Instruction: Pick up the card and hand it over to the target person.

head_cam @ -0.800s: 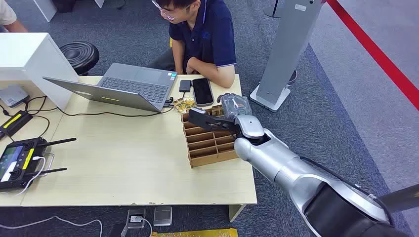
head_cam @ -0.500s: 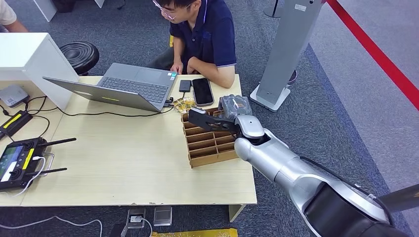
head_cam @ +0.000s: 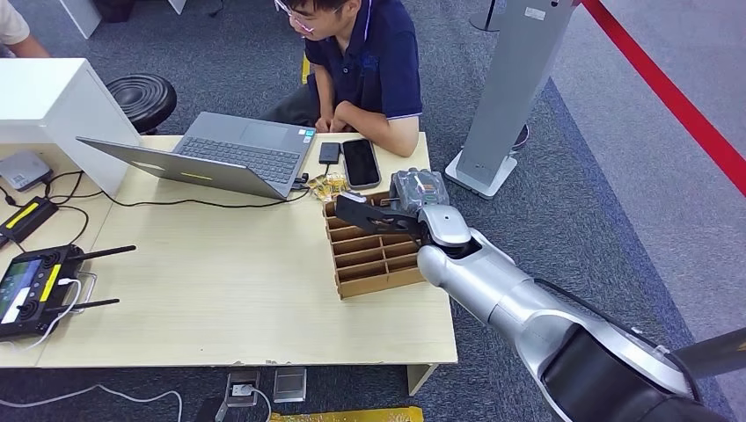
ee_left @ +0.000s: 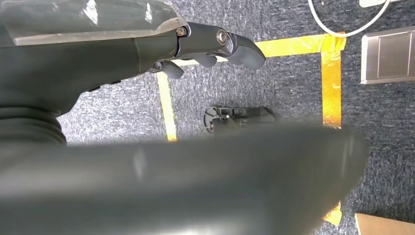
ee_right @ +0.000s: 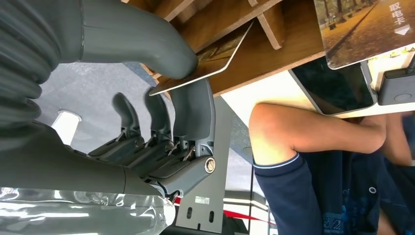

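In the right wrist view a thin card [ee_right: 210, 58] is pinched between the thick thumb and a dark finger [ee_right: 193, 105] of my right hand [ee_right: 147, 147]. It is held at the edge of the wooden slotted box [ee_right: 274, 54]. From the head view my right hand [head_cam: 418, 195] hovers over the far end of that box [head_cam: 374, 264]. The person [head_cam: 369, 61] in a dark blue shirt sits just beyond the table, forearm [ee_right: 313, 132] resting near the box. My left hand [ee_left: 147, 49] hangs over the carpet, fingers apart, holding nothing.
A second card [ee_right: 362, 29] with a tree picture leans in the box. On the table [head_cam: 220, 290] lie a black phone [head_cam: 360, 163], an open laptop [head_cam: 229, 149] and a remote controller [head_cam: 31, 286]. A grey stand [head_cam: 510, 88] rises to the right. A black stool [head_cam: 141, 97] stands behind.
My right hand has stayed over the box with the card. The person has shifted slightly at the table's far edge.
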`<state>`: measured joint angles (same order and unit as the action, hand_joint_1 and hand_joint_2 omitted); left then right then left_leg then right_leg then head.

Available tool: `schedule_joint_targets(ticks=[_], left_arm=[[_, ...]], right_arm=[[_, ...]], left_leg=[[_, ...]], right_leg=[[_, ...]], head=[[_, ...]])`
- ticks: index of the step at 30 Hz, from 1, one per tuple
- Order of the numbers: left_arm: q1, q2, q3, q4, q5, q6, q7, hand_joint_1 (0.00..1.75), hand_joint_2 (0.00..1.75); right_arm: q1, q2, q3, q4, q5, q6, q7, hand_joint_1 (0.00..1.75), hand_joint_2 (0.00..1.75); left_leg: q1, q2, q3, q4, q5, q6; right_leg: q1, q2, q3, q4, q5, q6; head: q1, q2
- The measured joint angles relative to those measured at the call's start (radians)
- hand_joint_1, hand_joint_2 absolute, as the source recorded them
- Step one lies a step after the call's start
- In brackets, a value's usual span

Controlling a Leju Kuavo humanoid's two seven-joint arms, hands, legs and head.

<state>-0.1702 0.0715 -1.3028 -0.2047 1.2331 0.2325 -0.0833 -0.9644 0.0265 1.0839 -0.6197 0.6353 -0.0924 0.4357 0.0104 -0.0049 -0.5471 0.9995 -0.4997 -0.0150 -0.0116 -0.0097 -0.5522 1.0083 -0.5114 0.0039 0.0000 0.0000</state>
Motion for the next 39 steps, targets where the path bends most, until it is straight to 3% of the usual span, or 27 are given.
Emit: schedule_joint_targets(ticks=[15, 18, 23, 31, 35, 39], left_arm=[[0.004, 0.002, 0.017, 0.001, 0.017, 0.014, 0.007, 0.00, 1.75], [0.007, 0.005, 0.019, 0.001, 0.019, 0.014, 0.005, 0.00, 1.75], [0.016, 0.013, 0.025, 0.000, 0.028, 0.016, 0.005, 0.00, 1.75], [0.028, 0.006, 0.035, 0.000, 0.038, 0.016, -0.010, 0.00, 1.75], [0.016, 0.000, 0.024, 0.000, 0.026, 0.014, 0.000, 0.00, 1.75], [-0.002, -0.007, 0.011, 0.001, 0.013, 0.013, 0.013, 0.00, 1.75]], right_arm=[[-0.012, -0.008, -0.016, -0.038, -0.011, -0.003, -0.007, 1.52, 1.75], [-0.037, -0.041, -0.025, -0.140, -0.027, 0.031, 0.005, 1.52, 1.75], [-0.110, -0.121, -0.037, -0.381, -0.080, 0.183, 0.086, 1.52, 1.75], [-0.139, -0.198, -0.092, -0.699, -0.082, 0.173, 0.156, 1.52, 1.75], [-0.121, -0.193, -0.071, -0.704, -0.058, 0.171, 0.157, 1.52, 1.75], [-0.093, -0.129, -0.055, -0.544, 0.032, 0.046, 0.090, 1.52, 1.75]], left_leg=[[0.000, 0.000, 0.000, 0.000, 0.000, 0.000], [0.000, 0.001, -0.001, 0.001, 0.000, 0.000], [-0.001, 0.001, -0.004, 0.004, -0.001, 0.000], [0.000, 0.000, -0.004, 0.003, -0.001, 0.000], [0.000, -0.001, -0.002, 0.002, 0.000, 0.000], [0.000, 0.000, 0.000, 0.000, 0.000, 0.000]], right_leg=[[0.000, 0.000, 0.000, 0.000, 0.000, 0.000], [0.000, 0.001, -0.001, 0.001, 0.000, 0.000], [-0.001, 0.001, -0.004, 0.004, -0.001, 0.000], [0.000, 0.000, -0.004, 0.003, -0.001, 0.000], [0.000, -0.001, -0.002, 0.002, -0.001, 0.000], [0.000, 0.000, 0.000, 0.000, 0.000, 0.000]], head=[[0.000, 0.000], [0.000, 0.000], [0.000, 0.000], [0.000, 0.000], [0.000, 0.000], [0.000, 0.000]])
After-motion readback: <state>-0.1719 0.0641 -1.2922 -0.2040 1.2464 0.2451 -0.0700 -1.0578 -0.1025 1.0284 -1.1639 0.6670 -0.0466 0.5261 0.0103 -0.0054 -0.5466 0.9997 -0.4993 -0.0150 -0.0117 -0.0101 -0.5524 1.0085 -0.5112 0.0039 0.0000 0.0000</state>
